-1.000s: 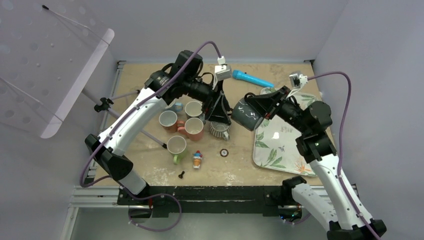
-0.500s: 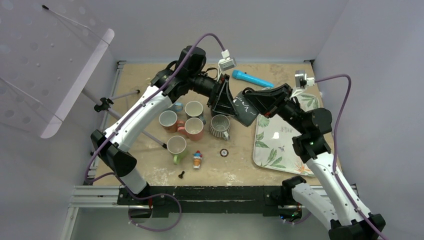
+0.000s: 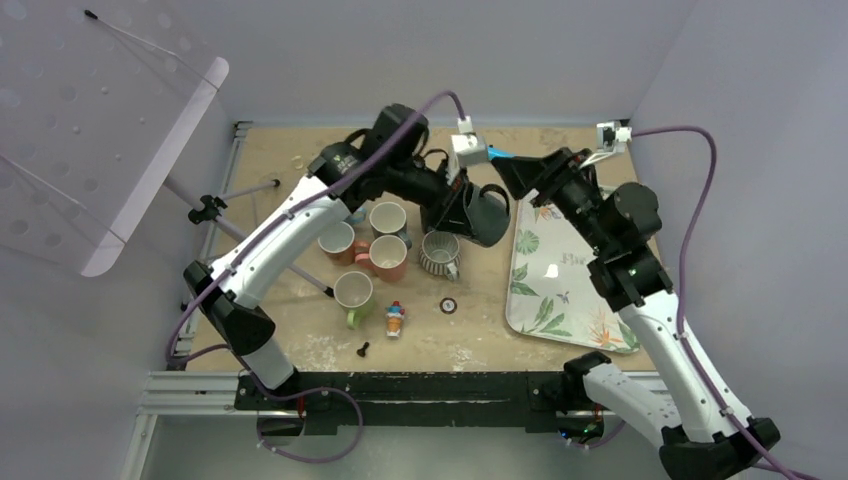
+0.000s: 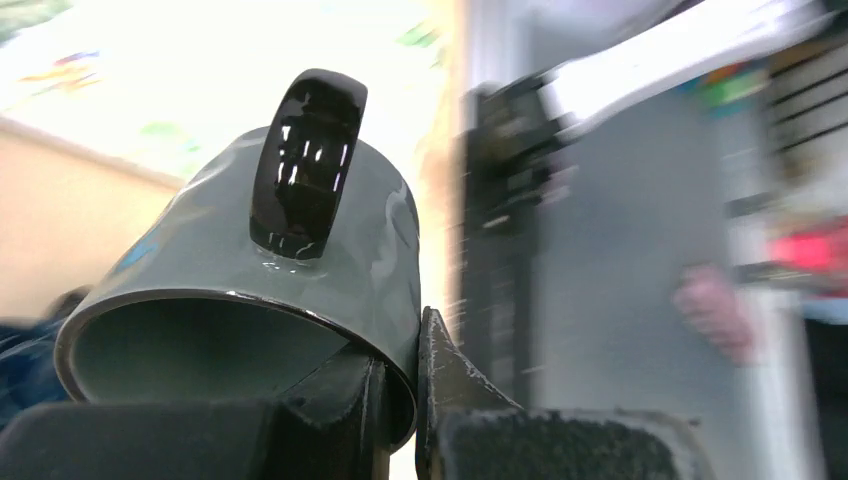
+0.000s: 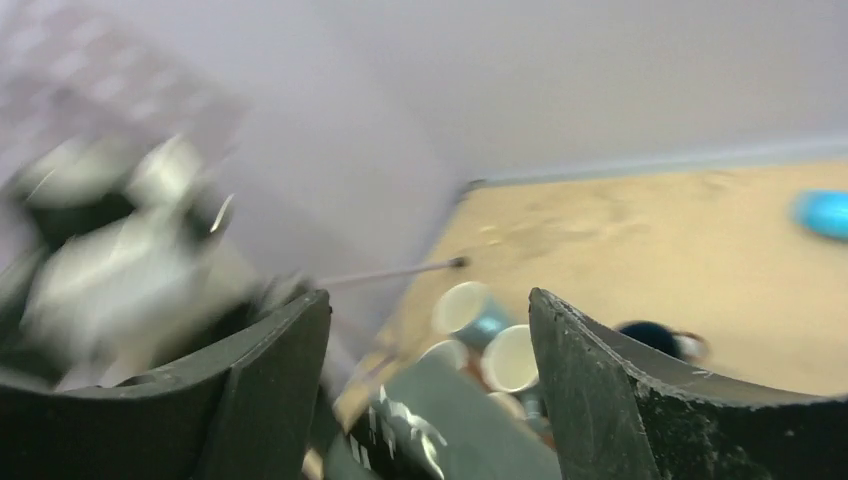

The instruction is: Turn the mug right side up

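Reorientation was mid-step: my left claw (image 4: 400,372) pinched the rim of the glossy dark-grey ceramic mug (image 4: 200,250), aloft above the desk's (image 3: 290,160) middle; my right claw (image 5: 430,370) gaped empty. Next, I judged: rotate upright, lower.

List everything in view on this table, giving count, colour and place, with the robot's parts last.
grey mug: 1, dark grey, held above the table
ribbed mug: 1, grey-white, upright, centre
other mugs: 5, pink, orange, pale, green, blue, left of centre
tray: 1, white with green leaves, right
flashlight: 1, blue, far edge, partly hidden
toy figure: 1, red-white-blue, near front
disc: 1, dark, beside the toy
screw: 1, black, front
left gripper: 1, black, shut on the mug's rim
right gripper: 1, black, open
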{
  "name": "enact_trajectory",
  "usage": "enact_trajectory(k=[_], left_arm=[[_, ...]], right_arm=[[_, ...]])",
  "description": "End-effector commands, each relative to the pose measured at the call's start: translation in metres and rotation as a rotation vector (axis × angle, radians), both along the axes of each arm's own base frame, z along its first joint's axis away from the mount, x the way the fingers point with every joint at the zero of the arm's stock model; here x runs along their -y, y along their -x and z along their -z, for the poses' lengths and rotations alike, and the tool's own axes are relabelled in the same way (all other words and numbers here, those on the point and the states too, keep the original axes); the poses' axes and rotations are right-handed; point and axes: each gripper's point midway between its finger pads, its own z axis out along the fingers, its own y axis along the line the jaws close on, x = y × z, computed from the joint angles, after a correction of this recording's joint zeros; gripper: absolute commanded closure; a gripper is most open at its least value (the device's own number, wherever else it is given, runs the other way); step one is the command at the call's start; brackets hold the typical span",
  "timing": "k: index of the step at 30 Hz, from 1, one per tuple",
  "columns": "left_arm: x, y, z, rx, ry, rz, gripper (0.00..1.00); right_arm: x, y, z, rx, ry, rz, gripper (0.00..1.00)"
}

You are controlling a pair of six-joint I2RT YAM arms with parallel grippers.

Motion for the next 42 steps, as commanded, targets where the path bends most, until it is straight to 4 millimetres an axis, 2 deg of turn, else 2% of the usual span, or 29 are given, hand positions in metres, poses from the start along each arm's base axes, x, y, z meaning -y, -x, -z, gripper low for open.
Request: enact_trajectory(k=[1,3,6,8,10,16,20,24,27,28,29,32,35,37,39,41,42], left_arm=[[-0.020,-0.039,0.093,0.663,-0.475,-0.073,1.00],[-0.015,-0.030,0.123,0.778,-0.584,0.016,1.00],[0.002,-0.024,0.148,0.792,-0.662,0.096,1.00],[0.018,-0.038,0.174,0.783,-0.739,0.110,1.00],[0.030,-0.056,0.185,0.816,-0.797,0.097,1.00],[0.064,-0.067,0.212,0.839,-0.772,0.198,1.00],[0.060,-0.080,0.245,0.858,-0.870,0.243,1.00],[0.053,-0.070,0.267,0.783,-0.892,0.306,1.00],[0.051,-0.063,0.276,0.742,-0.898,0.325,0.69],[0.049,-0.061,0.275,0.732,-0.898,0.326,0.63],[0.047,-0.059,0.273,0.727,-0.896,0.326,0.56],[0.041,-0.060,0.245,0.764,-0.872,0.275,0.36],[0.032,-0.065,0.189,0.830,-0.809,0.143,0.25],[0.021,-0.062,0.141,0.855,-0.736,0.054,0.19],[0.004,-0.059,0.098,0.871,-0.663,-0.044,0.16],[-0.018,-0.064,0.063,0.881,-0.602,-0.177,0.12],[-0.033,-0.070,0.056,0.873,-0.596,-0.241,0.11]], right_arm=[[0.102,-0.049,0.077,-0.418,0.216,0.633,0.23],[0.133,-0.050,0.105,-0.531,0.275,0.784,0.21],[0.175,-0.052,0.138,-0.647,0.289,0.918,0.18],[0.198,-0.052,0.155,-0.692,0.272,0.977,0.18],[0.211,-0.051,0.164,-0.704,0.268,1.022,0.19],[0.221,-0.048,0.176,-0.693,0.294,1.060,0.19],[0.223,-0.047,0.175,-0.687,0.314,1.064,0.19],[0.223,-0.050,0.175,-0.667,0.326,1.052,0.19],[0.219,-0.055,0.182,-0.674,0.337,1.024,0.19],[0.217,-0.056,0.184,-0.677,0.337,1.010,0.19],[0.215,-0.058,0.185,-0.678,0.336,1.001,0.19],[0.215,-0.059,0.185,-0.667,0.331,0.996,0.19],[0.214,-0.061,0.178,-0.628,0.330,0.988,0.19],[0.210,-0.064,0.171,-0.591,0.341,0.958,0.19],[0.205,-0.067,0.166,-0.557,0.355,0.925,0.19],[0.202,-0.069,0.163,-0.537,0.363,0.909,0.20],[0.201,-0.070,0.161,-0.528,0.370,0.903,0.20]])
